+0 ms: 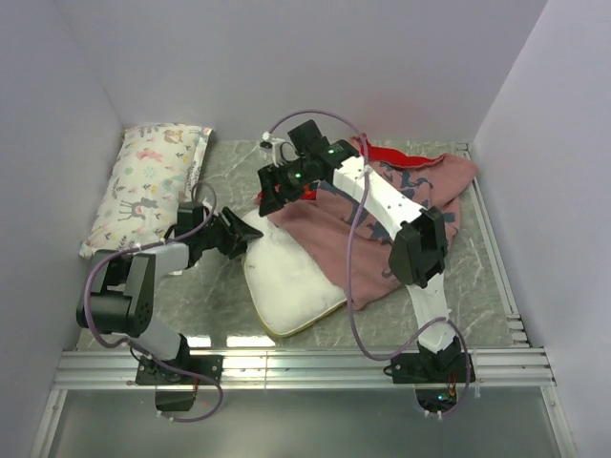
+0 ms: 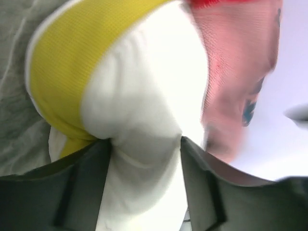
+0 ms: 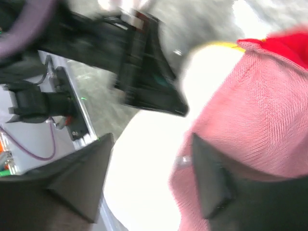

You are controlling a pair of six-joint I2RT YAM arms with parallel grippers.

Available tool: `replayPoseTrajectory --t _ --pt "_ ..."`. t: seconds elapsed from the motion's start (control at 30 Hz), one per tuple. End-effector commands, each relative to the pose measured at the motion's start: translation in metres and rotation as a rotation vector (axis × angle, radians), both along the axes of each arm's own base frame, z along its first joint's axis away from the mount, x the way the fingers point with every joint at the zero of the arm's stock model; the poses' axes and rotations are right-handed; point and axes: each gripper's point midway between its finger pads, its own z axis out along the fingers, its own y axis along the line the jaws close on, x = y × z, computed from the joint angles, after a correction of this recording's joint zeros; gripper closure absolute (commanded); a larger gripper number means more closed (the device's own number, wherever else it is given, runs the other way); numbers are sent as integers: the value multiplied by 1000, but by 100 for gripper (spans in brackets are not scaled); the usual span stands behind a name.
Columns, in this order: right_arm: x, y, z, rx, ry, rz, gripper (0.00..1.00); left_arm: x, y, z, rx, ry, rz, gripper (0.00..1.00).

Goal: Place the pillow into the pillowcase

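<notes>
Pillowcase [image 1: 320,234] one, cream pillow [image 1: 286,281] one

The pillow [image 1: 286,277] lies at centre frame, its upper-right part inside the pillowcase [image 1: 401,205], which spreads toward the upper right. The other pillow [image 1: 148,186] lies at upper left.
</notes>
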Motion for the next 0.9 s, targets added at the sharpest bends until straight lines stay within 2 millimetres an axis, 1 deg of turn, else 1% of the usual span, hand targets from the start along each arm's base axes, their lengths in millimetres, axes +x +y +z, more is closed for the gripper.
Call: replayPoseTrajectory --t 0.0,0.03,0.07,0.1,0.13,0.17,0.2,0.23,0.27,0.3,0.33,0.37,0.4,0.43,0.47,0.5,0.53,0.57,0.6,0.63,0.67,0.7,0.73,0.77,0.8,0.83,0.87 --pt "-7 -60 -2 -83 5 -57 11 -5 0 37 107 -128 -147 35" --pt "-5 -88 21 -62 -36 -116 11 -6 7 40 206 -219 -209 31" --pt "-4 -105 24 -69 -56 -150 11 -5 12 49 267 -264 -229 29" --pt "-14 -126 3 -114 -14 -184 10 -13 19 58 351 -342 -285 27" --pt "-15 -152 19 -105 -52 -245 9 -16 24 63 401 -384 -308 17" --pt "-16 -171 13 -147 -72 -286 9 -20 20 70 449 -441 -358 11" --pt "-25 -189 -10 -209 -41 -315 10 -23 21 77 550 -539 -436 7" --pt "-28 -207 -12 -245 -64 -358 10 -31 21 75 623 -536 -484 7" --pt "-28 -229 -25 -318 -74 -401 13 -45 2 76 650 -590 -587 7" --pt "-34 -255 -50 -433 -56 -449 15 -52 -2 76 716 -660 -671 7" --pt "-36 -270 -59 -486 -53 -482 16 -59 -8 74 746 -682 -719 7" --pt "-38 -284 -69 -533 -35 -509 19 -76 -21 68 746 -698 -806 8" --pt "-43 -297 -83 -603 -15 -525 19 -82 -26 65 754 -724 -866 8" --pt "-44 -301 -99 -644 21 -518 20 -88 -31 61 749 -729 -904 9" --pt "-40 -303 -107 -654 26 -526 21 -99 -42 58 739 -745 -955 9" --pt "-37 -305 -117 -666 36 -530 22 -103 -48 52 739 -737 -985 10" --pt "-31 -304 -133 -682 61 -528 23 -107 -53 48 735 -734 -1006 12" --pt "-23 -299 -138 -669 63 -527 23 -114 -63 45 729 -748 -1039 12" --pt "4 -292 -131 -630 9 -550 23 -116 -67 41 733 -748 -1052 12" --pt "18 -287 -146 -635 32 -554 23 -119 -72 37 729 -750 -1066 12" --pt "35 -281 -145 -612 16 -561 23 -126 -80 37 721 -769 -1089 11" --pt "72 -270 -119 -559 -56 -594 23 -124 -87 35 729 -779 -1075 11" --pt "87 -260 -132 -546 -12 -594 24 -125 -91 33 733 -780 -1077 11" --pt "96 -254 -126 -532 8 -595 25 -129 -100 34 726 -788 -1084 11" --pt "127 -241 -91 -458 -56 -619 25 -128 -105 32 715 -773 -1072 11" --pt "136 -235 -92 -443 -43 -622 25 -126 -110 35 713 -779 -1058 10" --pt "138 -231 -80 -420 -47 -614 25 -129 -116 37 701 -782 -1063 9"
